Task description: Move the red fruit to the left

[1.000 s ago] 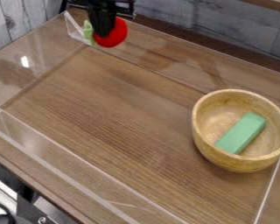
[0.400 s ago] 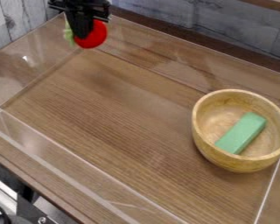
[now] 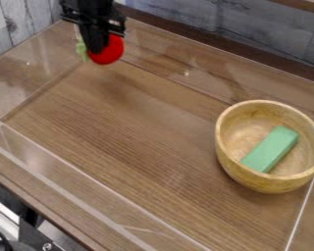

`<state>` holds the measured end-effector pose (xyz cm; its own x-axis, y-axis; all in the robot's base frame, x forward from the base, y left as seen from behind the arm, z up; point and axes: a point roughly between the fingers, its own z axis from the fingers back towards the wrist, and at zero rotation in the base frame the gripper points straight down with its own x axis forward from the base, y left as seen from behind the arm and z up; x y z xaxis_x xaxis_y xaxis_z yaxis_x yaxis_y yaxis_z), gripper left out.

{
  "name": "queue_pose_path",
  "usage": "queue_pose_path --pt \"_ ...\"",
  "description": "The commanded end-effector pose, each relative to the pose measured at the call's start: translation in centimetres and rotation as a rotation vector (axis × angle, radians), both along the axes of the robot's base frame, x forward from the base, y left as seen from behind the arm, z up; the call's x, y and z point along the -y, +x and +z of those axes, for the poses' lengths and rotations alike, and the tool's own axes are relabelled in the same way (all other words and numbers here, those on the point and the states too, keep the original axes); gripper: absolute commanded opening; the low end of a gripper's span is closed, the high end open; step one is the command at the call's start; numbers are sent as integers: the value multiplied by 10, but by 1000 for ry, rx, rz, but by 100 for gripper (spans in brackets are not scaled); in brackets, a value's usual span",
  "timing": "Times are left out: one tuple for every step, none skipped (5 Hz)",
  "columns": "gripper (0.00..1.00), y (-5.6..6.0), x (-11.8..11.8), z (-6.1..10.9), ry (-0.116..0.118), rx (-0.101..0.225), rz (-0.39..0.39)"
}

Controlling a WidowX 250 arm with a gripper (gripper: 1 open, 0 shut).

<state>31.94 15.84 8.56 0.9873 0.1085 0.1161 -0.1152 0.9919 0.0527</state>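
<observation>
Red fruit: it is at the far left part of the view, up by the jaws, its green leafy end on the left.
Shift, first part: compared with the earliest view, the fruit and the jaws have travelled together towards the left.
Shift, latest part: since the middle view, the fruit shows slightly lower in the picture and a touch further right; whether it has sunk or come nearer the camera cannot be told from one angle.
Jaws: drawn in on the fruit, which travels with them; the fingertips themselves are dark and blurred, so the exact contact is hard to make out.
Contact below: it cannot be told whether the fruit touches the bench or hangs just above it.
Wooden bowl: it stays put on the right, well apart from the fruit.
Green block: it lies inside the bowl, unchanged, and seems to have no part in the job.
Meaning for the task: the leftward carry looks largely made; what probably remains is setting the fruit down and letting go.
Risk: a round fruit could roll if released too high.
Writing: no brand, label or lettering can be read on the fruit, block, bowl or arm.
</observation>
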Motion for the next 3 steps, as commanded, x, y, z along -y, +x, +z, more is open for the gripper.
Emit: queue_pose_path --pt "0 18 -18 14 41 64 -3" --pt "0 21 -15 7 42 60 -9" --pt "0 22 -13 2 42 55 -11"
